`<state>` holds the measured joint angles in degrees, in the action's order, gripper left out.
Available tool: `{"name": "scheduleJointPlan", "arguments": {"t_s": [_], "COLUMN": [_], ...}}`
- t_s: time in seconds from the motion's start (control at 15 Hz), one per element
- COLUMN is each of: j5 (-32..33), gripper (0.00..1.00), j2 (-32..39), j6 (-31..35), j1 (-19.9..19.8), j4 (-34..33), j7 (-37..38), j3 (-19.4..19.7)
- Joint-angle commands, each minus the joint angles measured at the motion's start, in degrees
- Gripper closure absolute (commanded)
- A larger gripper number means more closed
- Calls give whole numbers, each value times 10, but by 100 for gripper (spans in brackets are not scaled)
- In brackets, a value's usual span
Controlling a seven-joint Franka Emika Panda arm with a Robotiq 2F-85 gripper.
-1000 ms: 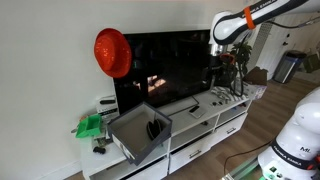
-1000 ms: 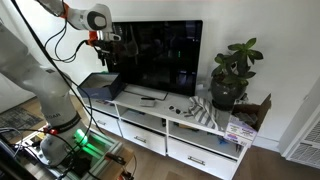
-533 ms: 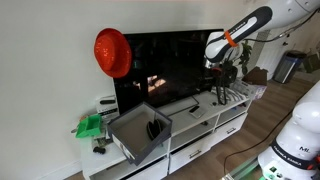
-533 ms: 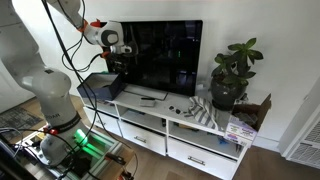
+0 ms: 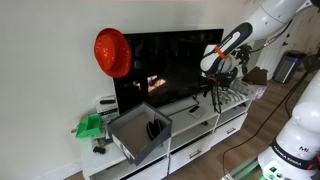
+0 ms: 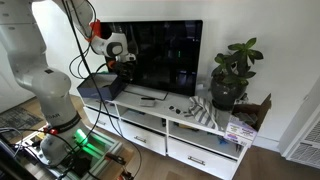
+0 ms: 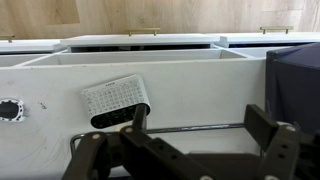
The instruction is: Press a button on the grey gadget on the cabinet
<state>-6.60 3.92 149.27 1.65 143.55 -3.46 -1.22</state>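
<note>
The grey gadget (image 7: 118, 100), a small flat pad with a grid of keys, lies on the top of the white cabinet (image 7: 200, 70). The cabinet also shows in both exterior views (image 5: 195, 125) (image 6: 190, 135). My gripper (image 7: 198, 114) hangs open and empty above the cabinet top. Its left finger (image 7: 135, 117) is just right of the gadget's lower edge. In both exterior views the gripper (image 5: 213, 75) (image 6: 124, 66) is in front of the black TV, a little above the cabinet. I can pick out the gadget there.
The black TV (image 5: 165, 70) (image 6: 165, 55) stands on the cabinet. A grey open-topped box (image 5: 140, 132) (image 6: 100, 86) (image 7: 295, 85) sits at one end. A potted plant (image 6: 232, 75) stands at the other. A thin dark rod (image 7: 190, 127) lies under the gripper. A red round object (image 5: 112, 52) hangs by the TV.
The arm has come down and in towards the cabinet top in front of the TV. The gripper stays open.
</note>
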Motion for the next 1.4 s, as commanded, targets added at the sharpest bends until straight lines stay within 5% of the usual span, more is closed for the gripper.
{"name": "scheduleJointPlan", "arguments": {"t_s": [0.0, 0.2, 0.6, 0.67, 1.33], "j5": [1, 0, 70, 77, 92], "gripper": [0, 0, 0, 25, 91], "j2": [0, 0, 141, 167, 326], "j6": [-2, -2, 122, 155, 238], "j1": [-2, -2, 6, 10, 113], "j4": [-1, -3, -70, -81, -180], "j7": [0, -1, 98, 104, 150], "j3": [-2, -3, 21, 28, 136]}}
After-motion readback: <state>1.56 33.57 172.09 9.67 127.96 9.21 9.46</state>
